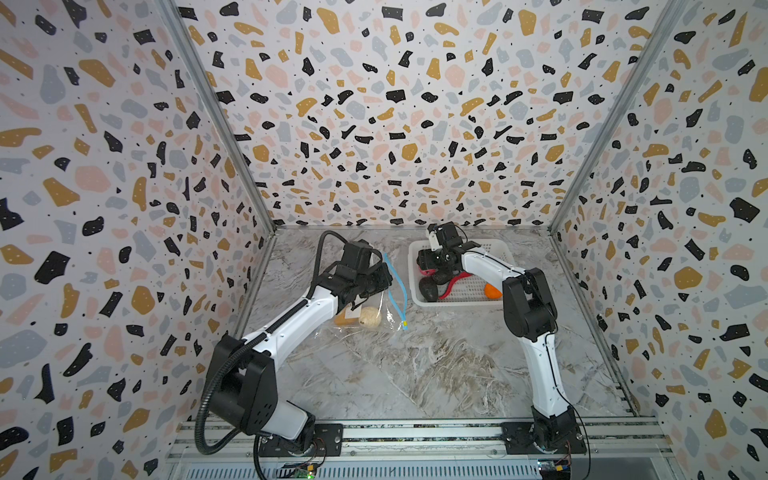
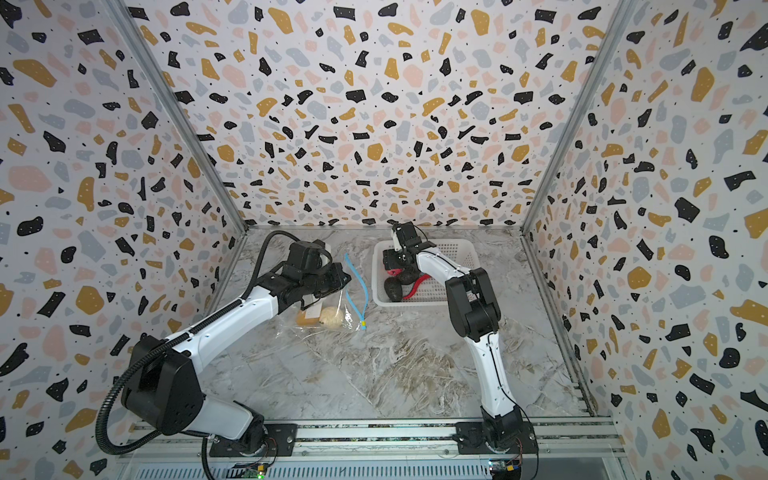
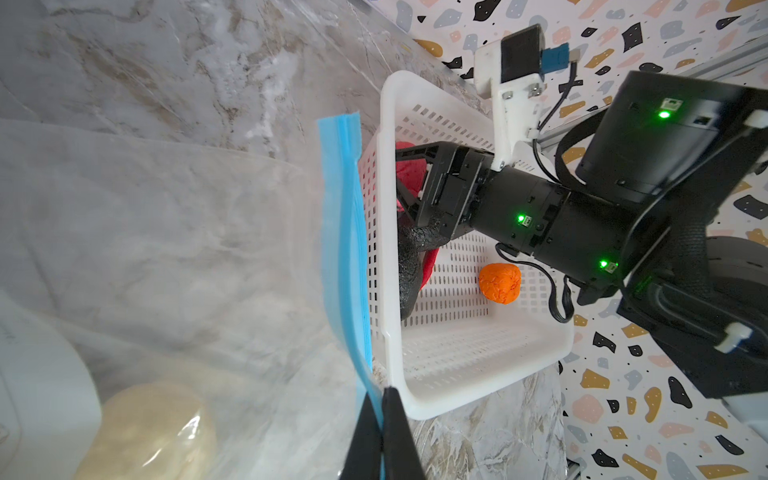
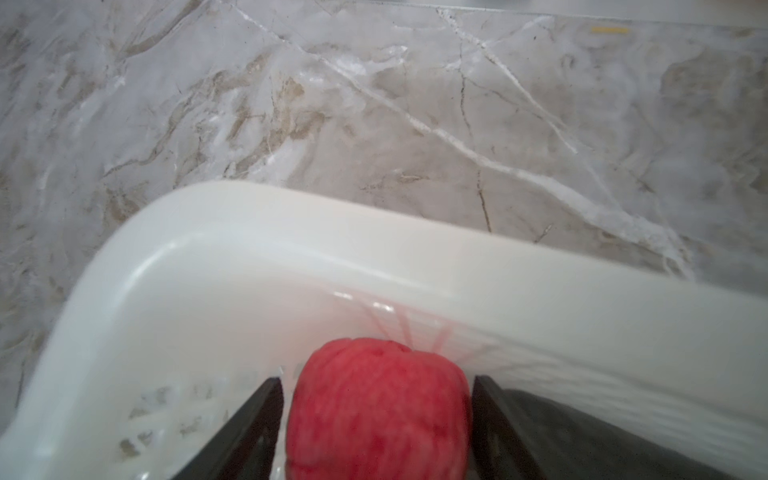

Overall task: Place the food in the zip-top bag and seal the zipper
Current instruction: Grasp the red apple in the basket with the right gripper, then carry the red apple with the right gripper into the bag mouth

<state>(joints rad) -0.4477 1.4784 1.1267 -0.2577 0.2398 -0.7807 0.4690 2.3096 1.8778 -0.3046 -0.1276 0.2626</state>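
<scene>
Bag (image 1: 388, 309) lies just at 9 o'clock of basket (image 1: 457, 300). Left gripper (image 3: 380, 419) pinches zipper (image 3: 349, 232) tight; right gripper (image 4: 377, 379), jaws wide, straddles pink ball (image 4: 378, 415) inside basket, slim gap on one side. Cream ball (image 1: 370, 318) sits in bag.

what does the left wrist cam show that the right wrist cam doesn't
Only the left wrist view: the zip-top bag with the cream ball inside, the left gripper shut on its blue zipper, and an orange ball and a dark piece in the basket. Only the right wrist view: the pink-red ball at full width, a finger of the right gripper on either side; whether they clamp it I cannot tell. Both: the white basket, the marble table, the right gripper and part of the pink-red ball.
</scene>
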